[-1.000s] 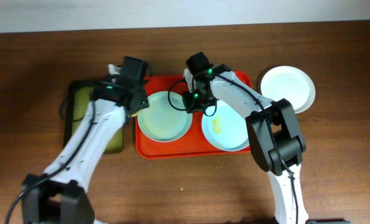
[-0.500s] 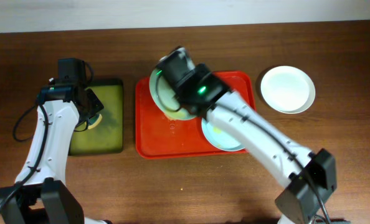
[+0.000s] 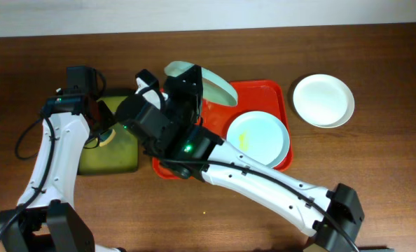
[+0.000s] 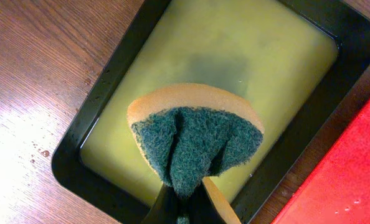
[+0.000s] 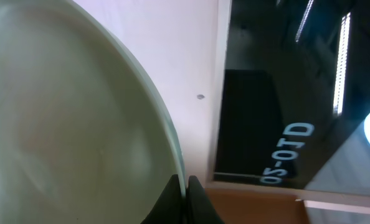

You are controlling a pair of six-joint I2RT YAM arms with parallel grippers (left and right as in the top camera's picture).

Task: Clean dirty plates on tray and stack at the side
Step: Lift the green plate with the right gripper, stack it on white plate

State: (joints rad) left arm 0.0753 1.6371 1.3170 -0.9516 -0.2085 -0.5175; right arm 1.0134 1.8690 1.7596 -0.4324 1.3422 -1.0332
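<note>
My right gripper (image 5: 184,186) is shut on the rim of the pale mint green plate (image 3: 206,78) and holds it lifted and tilted on edge above the red tray's (image 3: 269,89) far left part. The plate fills the left of the right wrist view (image 5: 66,124). The pale blue plate (image 3: 258,140) lies flat in the tray's right half with a yellow smear. The white plate (image 3: 323,100) rests on the table right of the tray. My left gripper (image 4: 184,202) is shut on a green and yellow sponge (image 4: 194,134) above the black tray (image 4: 113,81).
The black tray (image 3: 113,157) with yellow-green liquid stands left of the red tray. My right arm (image 3: 250,178) reaches diagonally across the red tray's front. Bare wooden table lies at the front and far left.
My right gripper has raised the mint green plate from low over the tray and tipped it on edge. The blue plate is now uncovered. My left arm holds over the black tray.
</note>
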